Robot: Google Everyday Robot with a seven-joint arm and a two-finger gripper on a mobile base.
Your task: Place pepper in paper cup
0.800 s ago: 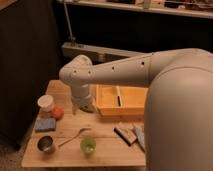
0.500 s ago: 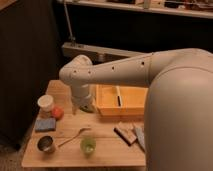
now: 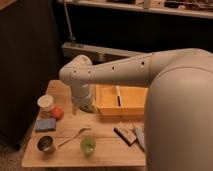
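Note:
The white paper cup (image 3: pixel 46 103) stands upright at the left of the wooden table (image 3: pixel 107 150). My arm reaches from the right over the table and bends down, so my gripper (image 3: pixel 83 106) hangs well above the tabletop, right of the cup and left of the yellow tray. A small dark greenish shape (image 3: pixel 90 107) shows right under the wrist; it may be the pepper, mostly hidden by the arm. I cannot tell whether the gripper touches it.
An orange-red ball (image 3: pixel 57 113) lies beside the paper cup, with a blue sponge (image 3: pixel 45 124) in front. A metal cup (image 3: pixel 46 144), a spoon (image 3: pixel 74 136) and a translucent green cup (image 3: pixel 88 145) sit near the front edge. A yellow tray (image 3: pixel 131 103) stands at the right, a brown bar (image 3: pixel 125 134) before it.

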